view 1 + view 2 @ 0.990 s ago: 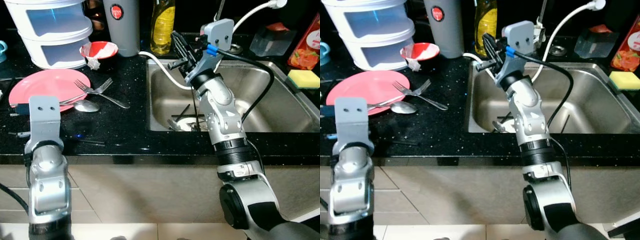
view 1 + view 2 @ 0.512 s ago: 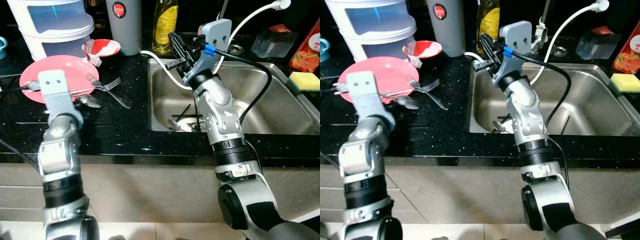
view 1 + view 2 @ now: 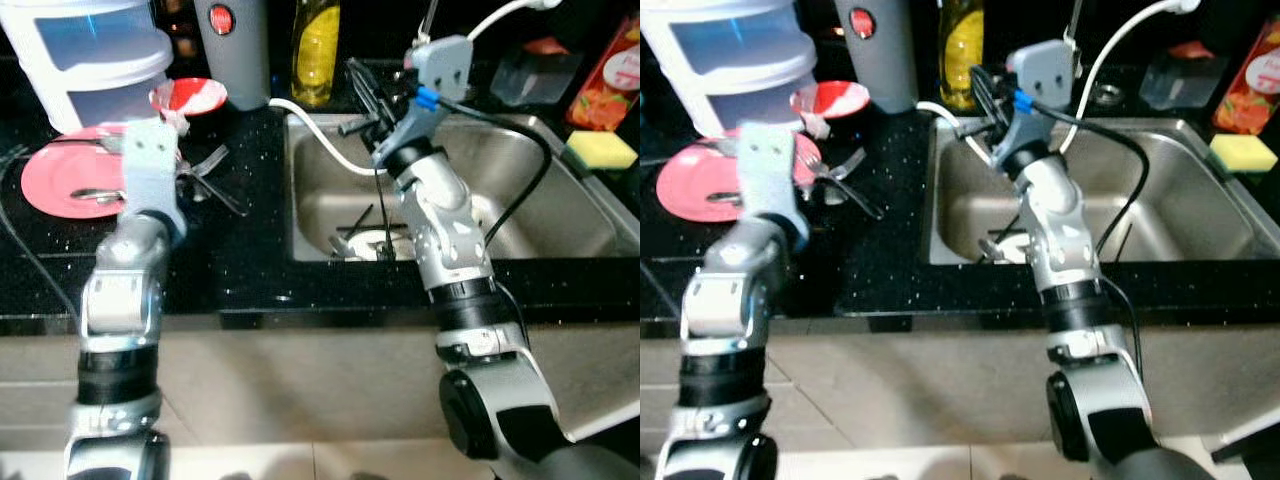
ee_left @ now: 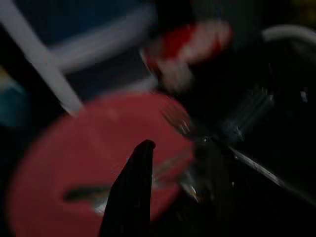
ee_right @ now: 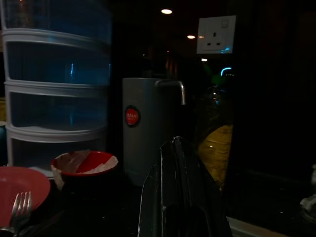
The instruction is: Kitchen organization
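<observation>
Round pink plate (image 3: 60,180) on black counter (image 3: 240,250), spoon (image 3: 95,195) on it

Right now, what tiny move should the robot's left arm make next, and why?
Probably ease the left tool down a little toward the cutlery. It hangs over the edge of the pink plate, where a spoon lies, with forks beside it on the black counter. The wrist picture is blurry, so go slowly. The right tool is raised by the sink.
</observation>
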